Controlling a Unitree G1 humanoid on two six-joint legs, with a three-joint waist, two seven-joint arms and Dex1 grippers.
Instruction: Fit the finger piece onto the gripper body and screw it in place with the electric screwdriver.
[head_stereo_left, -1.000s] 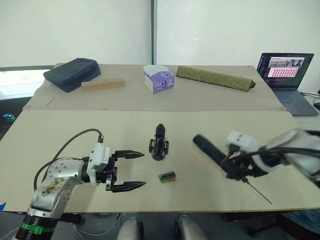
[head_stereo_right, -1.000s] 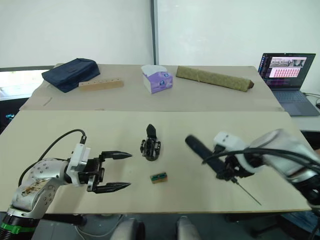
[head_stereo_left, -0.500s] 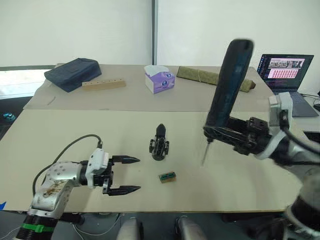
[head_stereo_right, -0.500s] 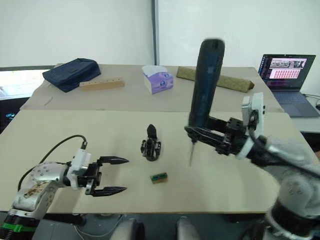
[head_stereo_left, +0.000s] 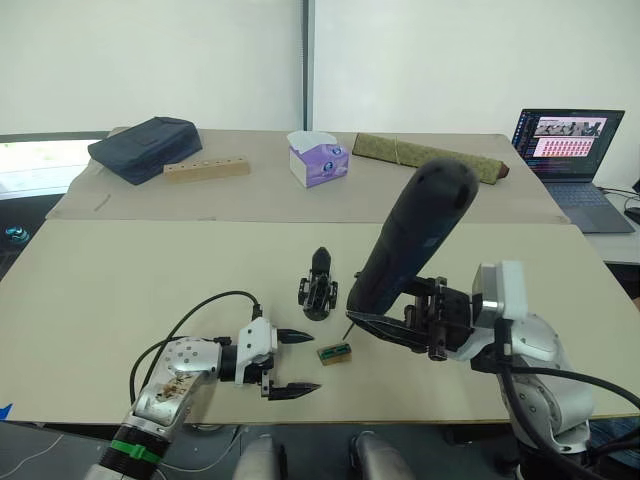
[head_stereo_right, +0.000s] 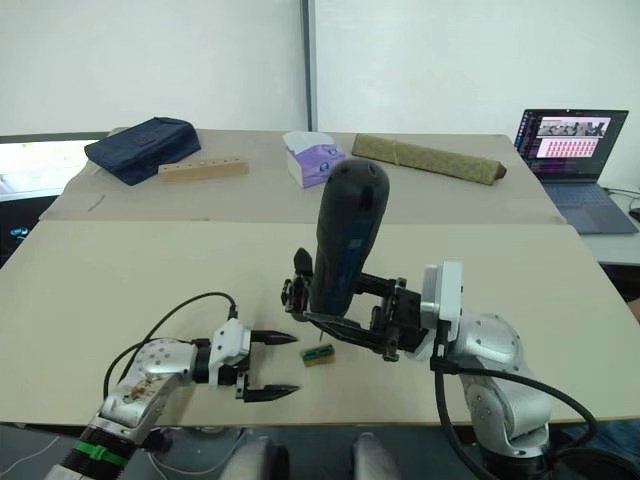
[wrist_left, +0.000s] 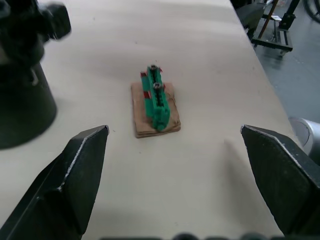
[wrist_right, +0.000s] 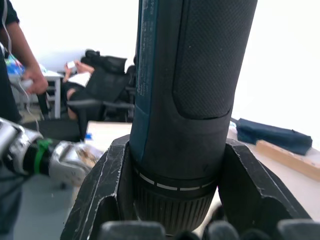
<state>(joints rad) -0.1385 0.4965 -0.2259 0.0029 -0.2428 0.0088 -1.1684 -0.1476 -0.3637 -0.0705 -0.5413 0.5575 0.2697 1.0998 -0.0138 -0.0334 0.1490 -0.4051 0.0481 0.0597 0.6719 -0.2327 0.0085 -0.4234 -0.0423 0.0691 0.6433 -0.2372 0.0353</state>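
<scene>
right gripper (head_stereo_left: 395, 325) clamped on electric screwdriver (head_stereo_left: 410, 245), held near upright, bit pointing down just right of gripper body (head_stereo_left: 319, 287), likely lining up to pick up screw from green-and-brown block. left gripper (head_stereo_left: 292, 363) empty, fingers spread apart, facing green-and-brown block (wrist_left: 155, 103), which lies just in front of gripper body. gripper body stands on table (head_stereo_left: 120, 280), untouched. cannot tell whether finger piece already fitted.

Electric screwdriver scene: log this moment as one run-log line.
right gripper: shut on electric screwdriver, tilted, bit near gripper body | left gripper: open, facing green-and-brown block
</scene>
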